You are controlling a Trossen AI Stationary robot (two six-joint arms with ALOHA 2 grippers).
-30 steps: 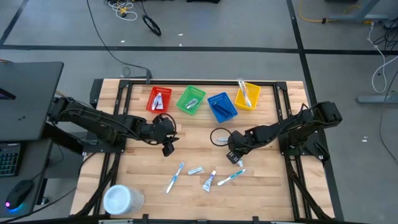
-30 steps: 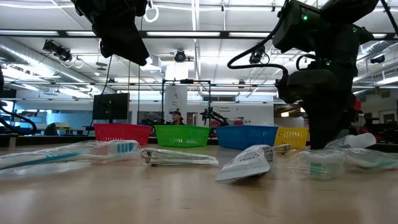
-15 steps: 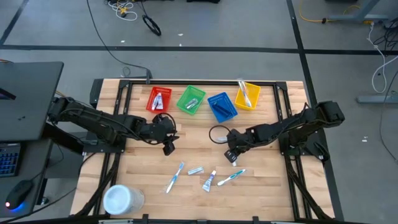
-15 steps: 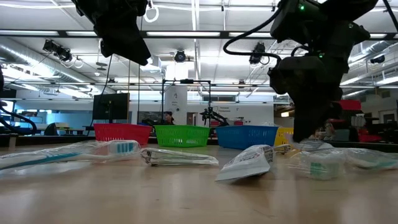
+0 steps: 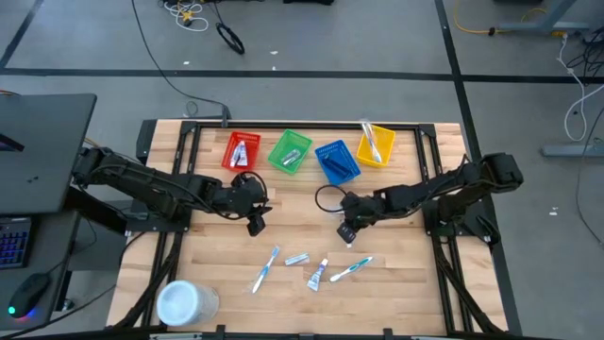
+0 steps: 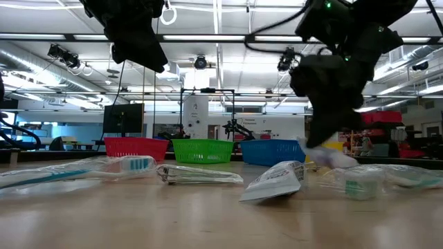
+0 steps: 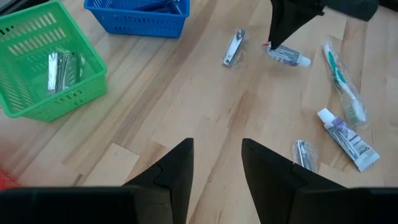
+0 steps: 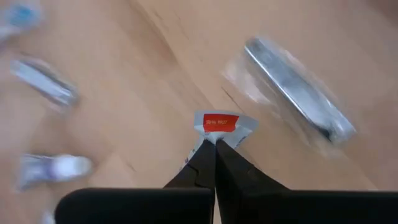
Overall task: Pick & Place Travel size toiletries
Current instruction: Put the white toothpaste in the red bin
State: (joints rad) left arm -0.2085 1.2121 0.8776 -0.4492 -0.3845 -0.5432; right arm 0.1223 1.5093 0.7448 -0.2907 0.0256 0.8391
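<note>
- Right gripper [image 5: 345, 232] sits over the middle of the table, a bit below the blue basket [image 5: 336, 161]. Fingers are pinched tight on the crimped end of a small tube [image 8: 217, 125], the end with the red patch.
- From table height the tube [image 6: 325, 156] hangs off the fingertips, clear of the wood, though it's blurry there.
- In the left wrist view the same tube [image 7: 288, 56] dangles from the right arm's dark fingers [image 7: 281, 28], with a wrapped metal clipper [image 7: 233, 47] lying just beside it on the table.
- Left gripper [image 5: 255, 225] hangs over the table's left-centre, below the red basket [image 5: 240, 151]. Its fingers [image 7: 176, 174] are spread apart with nothing between them, just bare wood.
- Still loose on the near part of the table: a blue toothbrush [image 5: 265, 268], a small wrapped item [image 5: 297, 259], a white tube [image 5: 317, 274] and a teal toothbrush [image 5: 350, 268], all in a rough row.
- Green basket [image 5: 290, 152] has some wrapped metal bits in it, and the red one has two small tubes. Yellow basket [image 5: 376, 145] holds a pale stick-like thing poking over its rim.
- White tub [image 5: 179, 302] sits at the near left corner, well away from everything.
- A dark cable loop [image 5: 328, 201] lies just beside the right gripper.
</note>
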